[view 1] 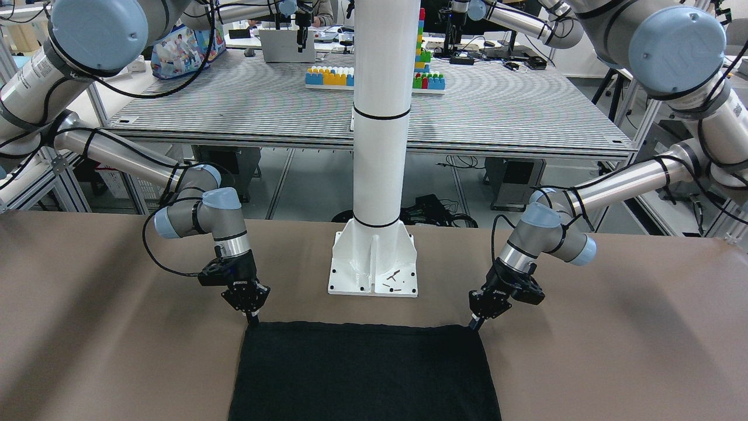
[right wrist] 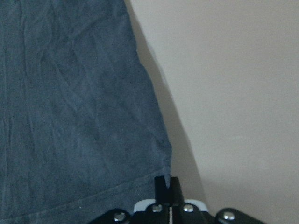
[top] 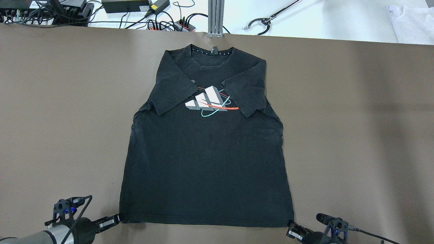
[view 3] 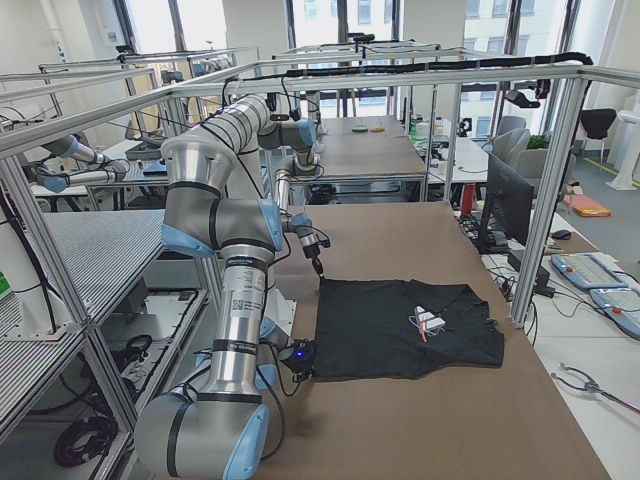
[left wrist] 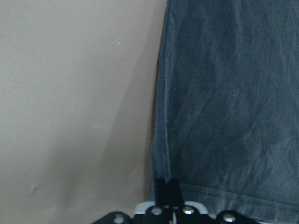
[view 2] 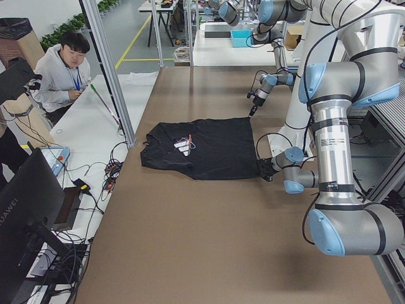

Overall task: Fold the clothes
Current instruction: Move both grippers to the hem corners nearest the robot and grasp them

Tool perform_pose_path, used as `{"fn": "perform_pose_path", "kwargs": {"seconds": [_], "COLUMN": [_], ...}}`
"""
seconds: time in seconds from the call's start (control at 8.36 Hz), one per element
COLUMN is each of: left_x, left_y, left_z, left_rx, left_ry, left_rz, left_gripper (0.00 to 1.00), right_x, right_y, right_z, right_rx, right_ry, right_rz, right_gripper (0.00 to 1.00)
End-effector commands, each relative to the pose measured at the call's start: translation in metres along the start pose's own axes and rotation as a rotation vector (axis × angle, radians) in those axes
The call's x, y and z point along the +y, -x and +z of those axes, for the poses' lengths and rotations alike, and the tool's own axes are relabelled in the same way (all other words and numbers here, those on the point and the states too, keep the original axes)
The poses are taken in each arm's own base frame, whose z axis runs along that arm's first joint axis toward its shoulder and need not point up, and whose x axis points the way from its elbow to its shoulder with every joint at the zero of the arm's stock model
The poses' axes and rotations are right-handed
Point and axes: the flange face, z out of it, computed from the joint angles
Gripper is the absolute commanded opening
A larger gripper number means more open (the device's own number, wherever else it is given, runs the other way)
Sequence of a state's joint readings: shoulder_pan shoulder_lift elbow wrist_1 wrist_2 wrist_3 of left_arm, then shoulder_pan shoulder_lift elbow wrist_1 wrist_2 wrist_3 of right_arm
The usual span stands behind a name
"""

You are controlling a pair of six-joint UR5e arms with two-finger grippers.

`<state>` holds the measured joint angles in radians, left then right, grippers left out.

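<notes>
A black T-shirt (top: 203, 162) lies flat, front up, on the brown table, with a white, red and teal print (top: 210, 101) on the chest and both sleeves folded inward. Its straight hem faces the robot. My left gripper (top: 115, 219) is shut on the hem's left corner, seen close in the left wrist view (left wrist: 167, 186). My right gripper (top: 291, 230) is shut on the hem's right corner (right wrist: 167, 183). In the front-facing view the left gripper (view 1: 476, 323) and the right gripper (view 1: 252, 318) stand low at the two corners of the shirt (view 1: 362, 374).
A white pillar (view 1: 380, 117) on a bolted base plate (view 1: 350, 275) stands just behind the hem, between the arms. Cables and power bricks (top: 135, 6) lie beyond the table's far edge. A white cloth (top: 412, 18) lies at the far right. An operator (view 2: 63, 69) sits across the table.
</notes>
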<state>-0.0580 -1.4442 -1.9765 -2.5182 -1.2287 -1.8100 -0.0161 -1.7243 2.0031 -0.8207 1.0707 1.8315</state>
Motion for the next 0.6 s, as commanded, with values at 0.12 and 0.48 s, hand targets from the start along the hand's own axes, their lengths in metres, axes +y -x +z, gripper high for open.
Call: {"fn": "perform_pose_path", "kwargs": {"seconds": [0.12,0.48], "left_x": [-0.008,-0.057], "left_y": [-0.013,-0.069], "left_z": [-0.018,-0.074], "left_rx": [0.024,-0.018], "left_ry": [0.003,0.049], "left_rz": [0.015,0.065], "left_gripper": [0.0,0.0], "right_x": [-0.013,-0.059], "right_y": [0.023,0.055], "right_z": [-0.027,-0.066], "right_rx": [-0.052,-0.124], "right_ry": [0.011,-0.003], "right_rz": [0.011,-0.142], "right_gripper": [0.0,0.0]}}
